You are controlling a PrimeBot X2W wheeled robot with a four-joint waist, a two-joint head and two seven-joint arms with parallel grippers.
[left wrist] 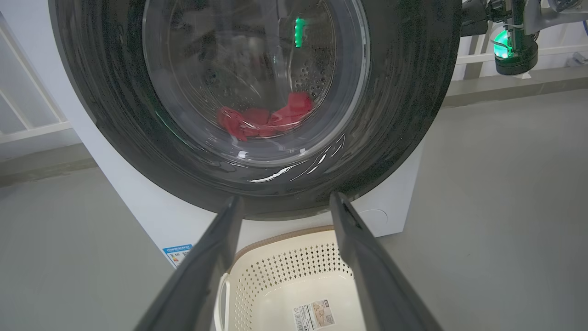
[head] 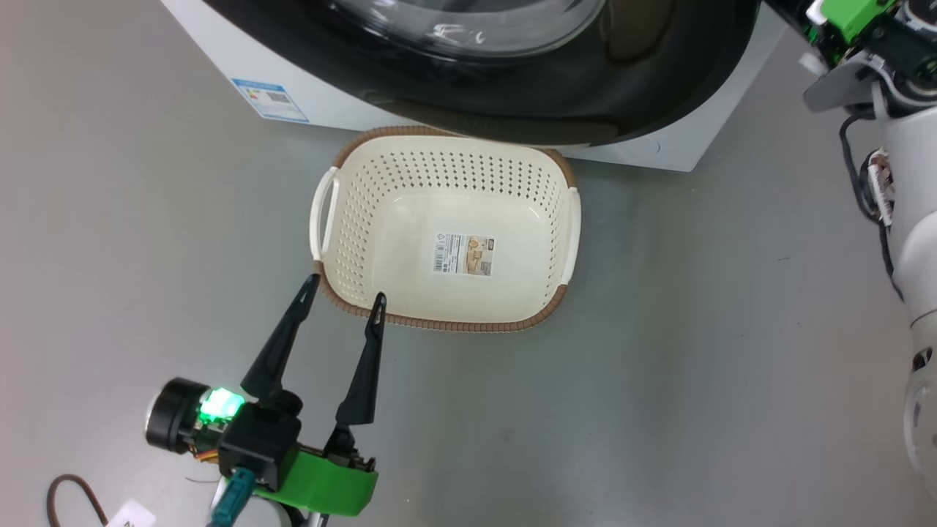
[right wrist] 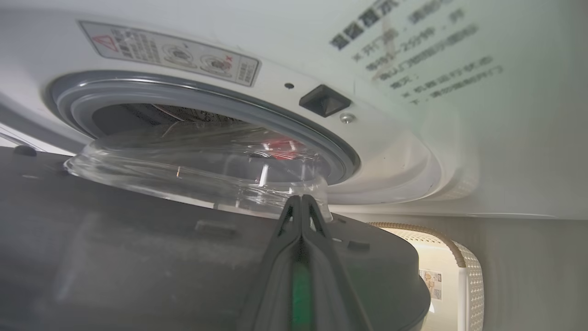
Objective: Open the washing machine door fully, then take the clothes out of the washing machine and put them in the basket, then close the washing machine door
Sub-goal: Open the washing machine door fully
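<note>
**Door ajar, red clothes in the drum, basket at the machine's foot**

A blue label [head: 269, 99] sits low on the front of the washing machine [head: 212, 44], its print too small to read. Beside the door opening on the machine's front, a pale warning label [right wrist: 170, 53] carries a red triangle and small pictograms, one crossed in red, and its words are unreadable. Further along that front run lines of dark Chinese lettering [right wrist: 413, 50], slanted and blurred. The sticker [head: 463, 254] on the bottom of the basket [head: 366, 219] shows a barcode and a small picture, nothing legible.

The left gripper [head: 346, 288] is spread wide and holds nothing. It hangs at the side of the basket away from the machine, fingertips at the brown rim, and contact cannot be judged. The right gripper [right wrist: 301, 198] is clenched, its fingers pressed together with nothing between them. It reaches into the gap between the machine's front and the inner face of the washing machine door [right wrist: 138, 257]. Its tips seem to touch the foot of the glass bowl [right wrist: 197, 179], though the wide-angle view leaves that unsure.

The door stands slightly off the machine, its bowl partly inside the grey rubber ring [right wrist: 275, 117]. The clothes [left wrist: 266, 120] lie low in the drum [left wrist: 317, 69], seen through glare on the glass. The basket stands on the floor just before the machine, with its rim nearest the machine visible below the door's black rim. The head view cuts off the door's upper part.
</note>
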